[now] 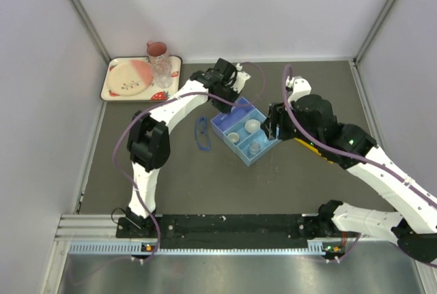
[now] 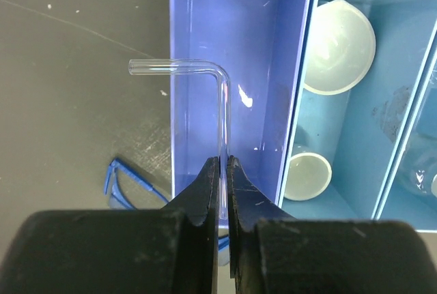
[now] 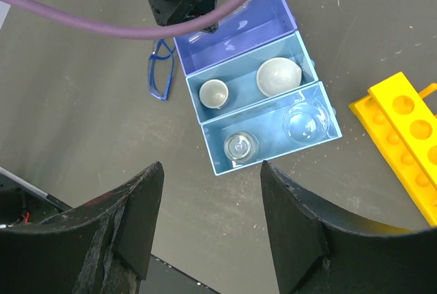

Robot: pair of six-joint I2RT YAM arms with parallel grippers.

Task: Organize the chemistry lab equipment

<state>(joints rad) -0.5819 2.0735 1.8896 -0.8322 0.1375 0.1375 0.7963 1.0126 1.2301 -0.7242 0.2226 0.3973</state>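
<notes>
Your left hand (image 2: 222, 164) is pinching a bent glass rod (image 2: 222, 103), its fingers closed narrow on the rod's long leg. That leg is running out from the fingertips over the purple end compartment of the blue divided tray (image 2: 293, 103). At the bend the short leg is turning left and reaching past the tray's wall over the dark desk (image 1: 287, 192). Whether the rod is touching the compartment floor, you cannot tell from here.

Your right hand (image 3: 210, 168) is hovering above the desk just beside the tray, fingers partly open and holding nothing.

In the tray's middle compartment two white round dishes (image 3: 213, 93) are sitting apart, the smaller one near the goggles' end. In the last compartment a small clear beaker (image 3: 240, 146) is standing beside a clear domed piece (image 3: 305, 122).

The blue-rimmed goggles (image 3: 160, 72) are lying on the desk just beside the tray's short end. The yellow holed rack (image 3: 403, 137) is lying on the desk on the tray's other side, near it but apart.

In the far left corner a strawberry-patterned tray (image 1: 109, 93) is carrying a plate (image 1: 130, 79), a pink mug (image 1: 157, 50) and a clear tumbler (image 1: 162, 72).
</notes>
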